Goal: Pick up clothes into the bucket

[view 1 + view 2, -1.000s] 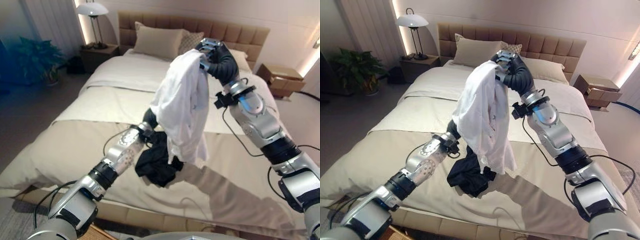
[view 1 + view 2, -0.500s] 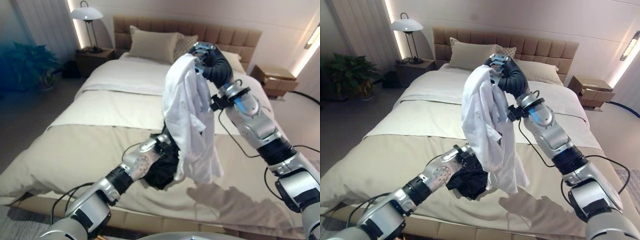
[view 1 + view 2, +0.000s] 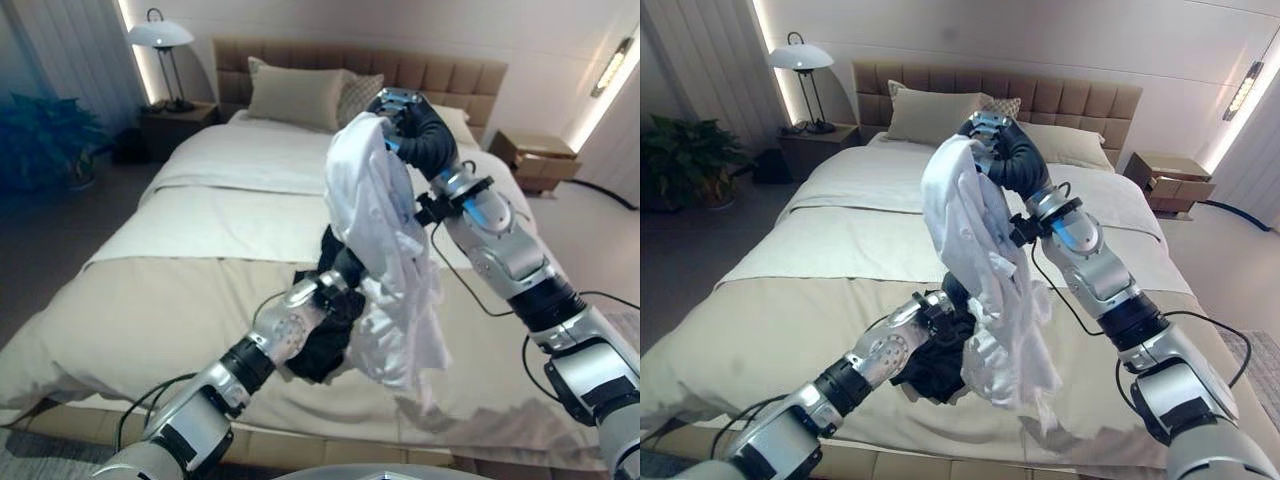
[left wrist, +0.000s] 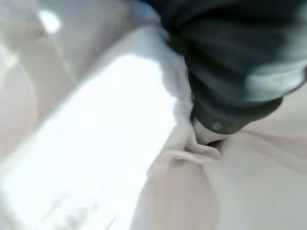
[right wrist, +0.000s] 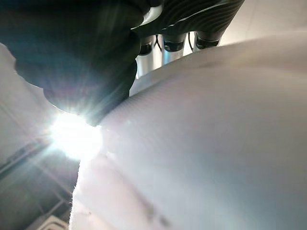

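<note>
The left hand (image 3: 952, 300) is closing on a white shirt above a dark garment (image 3: 933, 362) on the bed (image 3: 790, 290). The right hand (image 3: 992, 150) is clamped on the same white shirt (image 3: 985, 280), held high, dangling. Both look light and limp; bunched folds grip best.

A beige bed (image 3: 810, 250) with tufted headboard (image 3: 1070, 95), pillows (image 3: 925, 112), a lit lamp (image 3: 800, 58) and a plant (image 3: 680, 160).
</note>
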Robot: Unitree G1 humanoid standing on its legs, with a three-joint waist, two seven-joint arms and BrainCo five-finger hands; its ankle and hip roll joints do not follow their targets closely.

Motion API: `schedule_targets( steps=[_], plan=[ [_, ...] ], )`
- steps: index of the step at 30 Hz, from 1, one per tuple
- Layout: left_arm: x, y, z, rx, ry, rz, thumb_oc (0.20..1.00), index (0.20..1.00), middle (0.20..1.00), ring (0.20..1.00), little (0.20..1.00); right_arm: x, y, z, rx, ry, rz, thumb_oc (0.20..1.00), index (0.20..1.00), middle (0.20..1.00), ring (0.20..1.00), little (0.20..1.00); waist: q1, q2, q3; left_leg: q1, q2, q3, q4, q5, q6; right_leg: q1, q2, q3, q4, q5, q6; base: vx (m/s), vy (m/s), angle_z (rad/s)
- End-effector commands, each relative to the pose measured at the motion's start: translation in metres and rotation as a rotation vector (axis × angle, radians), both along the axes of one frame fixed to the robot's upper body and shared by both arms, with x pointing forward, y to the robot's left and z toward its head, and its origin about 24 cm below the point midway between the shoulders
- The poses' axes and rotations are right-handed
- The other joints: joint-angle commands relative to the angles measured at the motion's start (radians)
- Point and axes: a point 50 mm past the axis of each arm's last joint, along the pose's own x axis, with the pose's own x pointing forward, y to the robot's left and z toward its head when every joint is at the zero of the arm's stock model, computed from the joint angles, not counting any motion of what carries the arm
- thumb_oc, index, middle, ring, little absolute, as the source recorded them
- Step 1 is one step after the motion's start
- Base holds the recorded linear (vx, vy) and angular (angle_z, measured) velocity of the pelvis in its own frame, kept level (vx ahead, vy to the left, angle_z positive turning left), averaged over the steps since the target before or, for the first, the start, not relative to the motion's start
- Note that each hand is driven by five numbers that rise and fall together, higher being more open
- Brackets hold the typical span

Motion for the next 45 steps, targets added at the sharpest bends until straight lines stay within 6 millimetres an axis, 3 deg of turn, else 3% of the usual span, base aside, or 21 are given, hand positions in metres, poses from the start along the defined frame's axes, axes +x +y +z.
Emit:
schedule_targets(
  steps=[1,6,10,11,12,13,14,15,16,19,26,28,29,30,31,32,33,37,41,45],
  plan=[
    [0.017,0.014,0.020,-0.069,-0.084,0.130,0.200,0.200,0.200,0.200,0.200,-0.008,-0.014,0.030,0.132,-0.130,-0.003,0.200,0.200,0.200,0.200,0.200,0.023,-0.029,-0.023,-0.033,0.003,0.016,0.068,-0.050,0.023,-0.046,-0.046,-0.015,0.052,0.046,0.037,0.00,0.000,0.00],
    [0.014,0.051,0.009,-0.035,-0.066,0.338,0.200,0.200,0.200,0.200,0.200,-0.011,-0.038,0.021,0.167,-0.116,-0.106,0.200,0.200,0.200,0.200,0.200,0.043,-0.031,-0.010,-0.041,0.001,0.008,0.077,-0.051,0.026,-0.044,-0.047,-0.022,0.053,0.046,0.034,0.00,0.000,0.00],
    [0.006,0.070,0.010,0.082,-0.143,0.386,0.200,0.200,0.200,0.200,0.200,-0.014,-0.055,0.015,0.172,-0.110,-0.178,0.200,0.200,0.200,0.200,0.200,0.053,-0.029,-0.005,-0.045,0.000,0.004,0.080,-0.051,0.027,-0.042,-0.047,-0.027,0.053,0.046,0.033,0.00,0.000,0.02],
    [0.003,0.078,0.013,0.137,-0.187,0.400,0.200,0.200,0.200,0.200,0.200,-0.015,-0.063,0.012,0.178,-0.105,-0.208,0.200,0.200,0.200,0.200,0.200,0.057,-0.026,-0.002,-0.047,-0.001,0.001,0.082,-0.051,0.028,-0.042,-0.047,-0.028,0.053,0.046,0.033,0.00,0.009,0.05],
    [-0.001,0.103,0.021,0.268,-0.288,0.465,0.200,0.200,0.200,0.200,0.200,-0.018,-0.077,0.008,0.188,-0.096,-0.261,0.200,0.200,0.200,0.200,0.200,0.064,-0.024,0.002,-0.049,-0.001,-0.002,0.084,-0.050,0.028,-0.041,-0.048,-0.031,0.052,0.045,0.033,0.01,0.012,0.05],
    [-0.006,0.114,0.022,0.339,-0.329,0.488,0.200,0.200,0.200,0.200,0.200,-0.019,-0.083,0.005,0.200,-0.090,-0.282,0.200,0.200,0.200,0.200,0.200,0.068,-0.023,0.003,-0.049,-0.001,-0.003,0.085,-0.051,0.028,-0.040,-0.048,-0.031,0.052,0.045,0.034,0.01,0.009,0.05],
    [-0.006,0.114,0.021,0.342,-0.328,0.488,0.200,0.200,0.200,0.200,0.200,-0.020,-0.083,0.004,0.200,-0.088,-0.281,0.200,0.200,0.200,0.200,0.200,0.068,-0.024,0.002,-0.048,-0.001,-0.003,0.085,-0.051,0.028,-0.039,-0.048,-0.031,0.052,0.045,0.034,0.01,0.008,0.05],
    [-0.010,0.136,0.021,0.452,-0.371,0.569,0.200,0.200,0.200,0.200,0.200,-0.022,-0.092,-0.002,0.198,-0.078,-0.316,0.200,0.200,0.200,0.200,0.200,0.074,-0.022,0.003,-0.050,-0.001,-0.004,0.085,-0.051,0.029,-0.039,-0.048,-0.033,0.051,0.044,0.034,0.01,0.005,0.06],
    [-0.011,0.136,0.021,0.453,-0.371,0.570,0.200,0.200,0.200,0.200,0.200,-0.022,-0.092,-0.002,0.198,-0.078,-0.315,0.200,0.200,0.200,0.200,0.200,0.073,-0.022,0.003,-0.050,-0.001,-0.004,0.085,-0.051,0.029,-0.039,-0.048,-0.033,0.051,0.044,0.034,0.01,0.005,0.09],
    [-0.020,0.169,0.027,0.526,-0.408,0.759,0.200,0.200,0.200,0.200,0.200,-0.029,-0.104,-0.012,0.177,-0.068,-0.392,0.200,0.200,0.200,0.200,0.200,0.080,-0.019,0.004,-0.049,-0.001,-0.005,0.085,-0.054,0.029,-0.038,-0.048,-0.035,0.049,0.041,0.034,0.01,0.003,0.05],
    [-0.025,0.195,0.047,0.575,-0.497,0.917,0.200,0.200,0.200,0.200,0.200,-0.030,-0.108,-0.036,0.133,-0.001,-0.439,0.200,0.200,0.200,0.200,0.200,0.087,-0.013,0.009,-0.048,-0.001,-0.008,0.085,-0.055,0.029,-0.036,-0.051,-0.040,0.049,0.039,0.033,0.00,0.000,0.00],
    [-0.025,0.204,0.059,0.571,-0.536,0.981,0.200,0.200,0.200,0.200,0.200,-0.028,-0.105,-0.060,0.038,0.078,-0.459,0.200,0.200,0.200,0.200,0.200,0.091,-0.011,0.011,-0.051,-0.003,-0.010,0.088,-0.055,0.030,-0.037,-0.051,-0.041,0.051,0.038,0.030,0.00,0.000,0.00],
    [-0.025,0.204,0.059,0.572,-0.536,0.982,0.200,0.200,0.200,0.200,0.200,-0.028,-0.104,-0.060,0.038,0.078,-0.458,0.200,0.200,0.200,0.200,0.200,0.090,-0.011,0.011,-0.051,-0.003,-0.010,0.088,-0.056,0.030,-0.037,-0.051,-0.041,0.051,0.038,0.030,0.00,0.000,0.00],
    [-0.024,0.207,0.069,0.582,-0.584,1.000,0.200,0.200,0.200,0.200,0.200,-0.027,-0.098,-0.079,-0.043,0.154,-0.423,0.200,0.200,0.200,0.200,0.200,0.093,-0.011,0.014,-0.053,-0.003,-0.012,0.091,-0.055,0.029,-0.037,-0.051,-0.043,0.052,0.035,0.029,0.00,0.000,0.00],
    [-0.024,0.208,0.073,0.584,-0.606,1.007,0.200,0.200,0.200,0.200,0.200,-0.026,-0.095,-0.087,-0.105,0.177,-0.417,0.319,0.319,0.319,0.319,0.319,0.093,-0.009,0.016,-0.056,-0.003,-0.015,0.093,-0.056,0.029,-0.037,-0.051,-0.047,0.054,0.033,0.029,0.00,0.000,0.00],
    [-0.025,0.208,0.078,0.578,-0.631,1.015,0.200,0.200,0.200,0.200,0.200,-0.027,-0.092,-0.098,-0.157,0.210,-0.409,0.611,0.611,0.611,0.611,0.611,0.096,-0.008,0.019,-0.057,-0.003,-0.017,0.094,-0.055,0.029,-0.037,-0.051,-0.048,0.055,0.032,0.028,-0.01,0.004,0.06],
    [-0.025,0.209,0.080,0.576,-0.638,1.025,0.200,0.200,0.200,0.200,0.200,-0.027,-0.089,-0.104,-0.185,0.229,-0.399,1.000,1.000,1.000,1.000,1.000,0.096,-0.007,0.020,-0.058,-0.003,-0.019,0.095,-0.055,0.028,-0.037,-0.051,-0.050,0.055,0.031,0.028,-0.01,0.005,0.11],
    [-0.028,0.212,0.084,0.591,-0.659,1.067,0.200,0.200,0.200,0.200,0.200,-0.029,-0.074,-0.137,-0.238,0.341,-0.349,1.000,1.000,1.000,1.000,1.000,0.103,-0.004,0.027,-0.062,-0.003,-0.027,0.097,-0.052,0.027,-0.034,-0.050,-0.058,0.058,0.027,0.025,-0.01,0.001,0.06],
    [-0.035,0.218,0.080,0.709,-0.687,1.146,0.200,0.200,0.200,0.200,0.200,-0.037,-0.073,-0.165,-0.254,0.423,-0.397,1.000,1.000,1.000,1.000,1.000,0.111,0.000,0.038,-0.074,-0.002,-0.035,0.105,-0.050,0.023,-0.030,-0.053,-0.076,0.071,0.015,0.022,-0.01,-0.001,0.11],
    [-0.042,0.222,0.072,0.750,-0.663,1.183,0.200,0.200,0.200,0.200,0.200,-0.043,-0.075,-0.174,-0.266,0.435,-0.440,1.000,1.000,1.000,1.000,1.000,0.114,-0.001,0.043,-0.083,-0.001,-0.051,0.106,-0.043,0.016,-0.023,-0.053,-0.099,0.086,0.002,0.019,0.00,-0.010,0.21]
  ],
)
